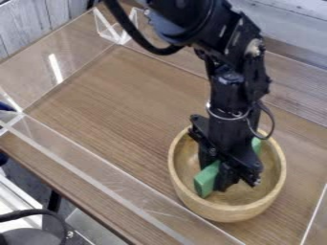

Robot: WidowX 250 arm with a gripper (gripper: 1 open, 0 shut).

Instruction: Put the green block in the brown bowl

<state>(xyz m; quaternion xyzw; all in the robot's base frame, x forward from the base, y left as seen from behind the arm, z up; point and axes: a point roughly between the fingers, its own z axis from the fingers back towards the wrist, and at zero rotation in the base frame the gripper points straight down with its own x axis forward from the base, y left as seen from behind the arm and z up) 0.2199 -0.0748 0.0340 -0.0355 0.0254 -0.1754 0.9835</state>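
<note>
The brown bowl (265, 203), round and light tan with a thick rim, sits near the front right of the wooden table. My gripper (224, 175) points straight down into the bowl and is shut on the green block (209, 179), a small bright green bar. The block sticks out below and to the left of the fingers, low inside the bowl; I cannot tell whether it touches the bottom. A bit of green also shows to the right of the fingers. The black arm (230, 57) rises from the bowl toward the top of the view.
A clear plastic wall (76, 158) runs along the table's front and left edges, with another along the back. Open wooden tabletop (102, 105) lies left of the bowl. A dark object (32, 230) sits below the table at the bottom left.
</note>
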